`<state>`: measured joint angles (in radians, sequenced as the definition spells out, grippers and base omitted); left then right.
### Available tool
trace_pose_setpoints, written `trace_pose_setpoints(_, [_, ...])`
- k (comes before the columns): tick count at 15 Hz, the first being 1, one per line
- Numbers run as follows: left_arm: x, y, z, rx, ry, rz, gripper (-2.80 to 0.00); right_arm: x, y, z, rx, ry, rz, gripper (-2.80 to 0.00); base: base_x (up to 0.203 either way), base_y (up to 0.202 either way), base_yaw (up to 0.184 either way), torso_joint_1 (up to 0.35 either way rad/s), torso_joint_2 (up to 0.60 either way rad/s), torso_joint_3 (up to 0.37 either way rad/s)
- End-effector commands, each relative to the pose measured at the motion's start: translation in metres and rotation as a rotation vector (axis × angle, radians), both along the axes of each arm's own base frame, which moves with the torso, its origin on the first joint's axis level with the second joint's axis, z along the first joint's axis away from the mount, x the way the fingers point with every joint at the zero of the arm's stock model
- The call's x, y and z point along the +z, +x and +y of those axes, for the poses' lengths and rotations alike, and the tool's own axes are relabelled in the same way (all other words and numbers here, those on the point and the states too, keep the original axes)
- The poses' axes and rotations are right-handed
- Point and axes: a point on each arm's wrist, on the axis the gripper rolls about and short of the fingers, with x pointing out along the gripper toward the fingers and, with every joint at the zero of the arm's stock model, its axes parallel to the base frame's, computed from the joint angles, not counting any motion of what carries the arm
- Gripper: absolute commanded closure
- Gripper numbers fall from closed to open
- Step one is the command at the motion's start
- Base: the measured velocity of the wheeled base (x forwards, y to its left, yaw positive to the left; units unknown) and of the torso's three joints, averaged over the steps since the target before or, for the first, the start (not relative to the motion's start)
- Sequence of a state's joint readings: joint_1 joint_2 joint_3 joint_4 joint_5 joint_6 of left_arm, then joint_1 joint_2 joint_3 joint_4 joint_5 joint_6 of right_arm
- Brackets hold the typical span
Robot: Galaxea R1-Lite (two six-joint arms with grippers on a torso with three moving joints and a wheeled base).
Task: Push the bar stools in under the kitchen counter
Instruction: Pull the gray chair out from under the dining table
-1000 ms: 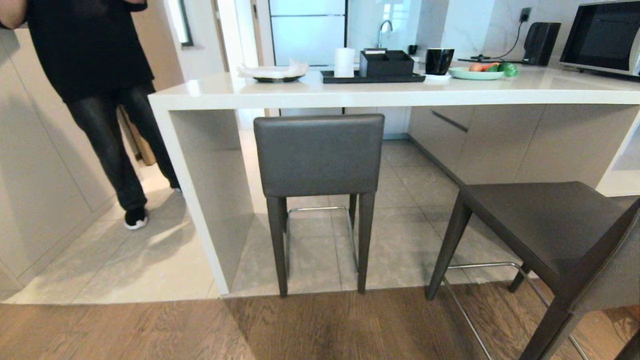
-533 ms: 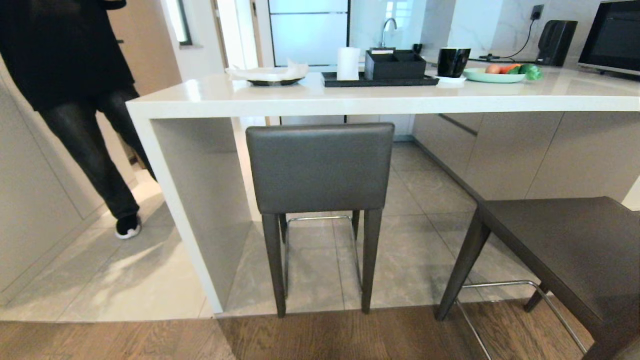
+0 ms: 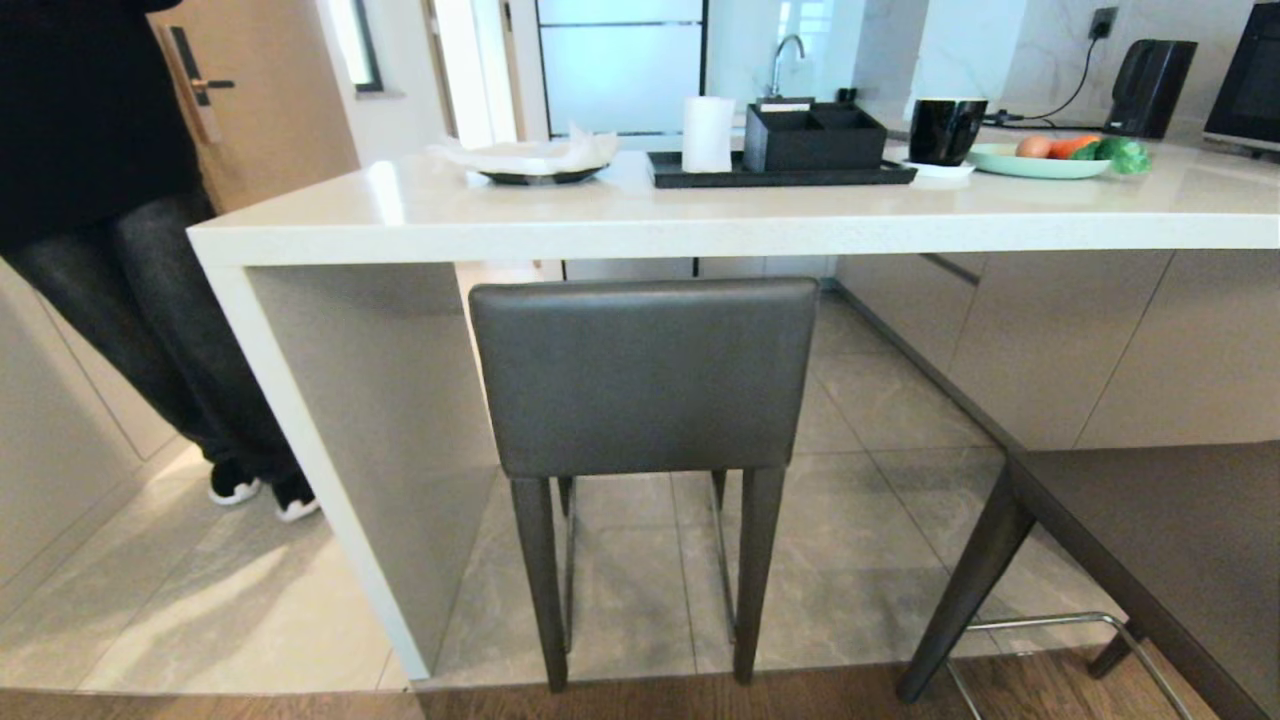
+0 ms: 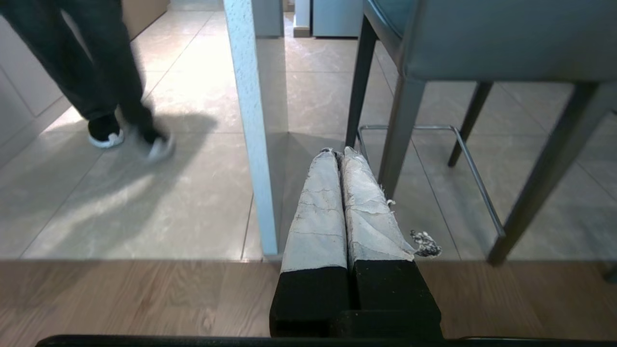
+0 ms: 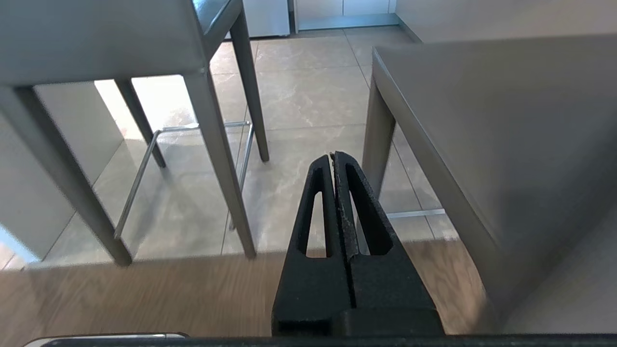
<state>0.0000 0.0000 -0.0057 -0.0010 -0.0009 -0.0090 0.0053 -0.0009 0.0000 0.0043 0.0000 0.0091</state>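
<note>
Head view misses both arms; wrist views show left gripper [image 4: 337,153] and right gripper [image 5: 333,155] closed, empty.

This is a kitchen in a home. A long white counter [image 3: 640,215] stands on a grey tile floor [image 3: 870,520], with tall grey stools [image 3: 642,375] standing out in front of it. On top sit a plate of vegetables [image 3: 1040,160], a black cup [image 3: 945,130], a roll of paper [image 3: 707,134] and a black tray [image 3: 780,176]. Behind are a tap [image 3: 786,52], a kettle [image 3: 1150,73] and a microwave [image 3: 1250,95]. A person [image 3: 90,230] stands by a wooden door [image 3: 265,110].
</note>
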Motion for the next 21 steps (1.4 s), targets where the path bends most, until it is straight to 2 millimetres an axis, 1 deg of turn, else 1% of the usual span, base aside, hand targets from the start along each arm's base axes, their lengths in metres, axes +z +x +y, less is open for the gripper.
trace_pose_setpoints(1, [0.0002,0.0001,0.0,0.0,0.0,0.001,0.0,-0.0004,0.0002,0.0,0.001,0.0,0.003,0.0,0.192,0.0,0.001,0.002,0.01,0.002])
trace_pose_setpoints(14, [0.0002,0.0001,0.0,-0.001,0.0,0.001,0.0,-0.0004,0.0002,0.0,0.001,0.0,0.003,0.0,0.191,0.0,0.001,0.002,0.0,0.001])
trace_pose_setpoints(21, [-0.0001,0.0002,0.0,-0.001,0.0,0.002,0.0,-0.0004,0.0002,0.0,-0.001,0.0,0.003,0.0,0.014,0.0,0.001,0.002,0.0,0.0])
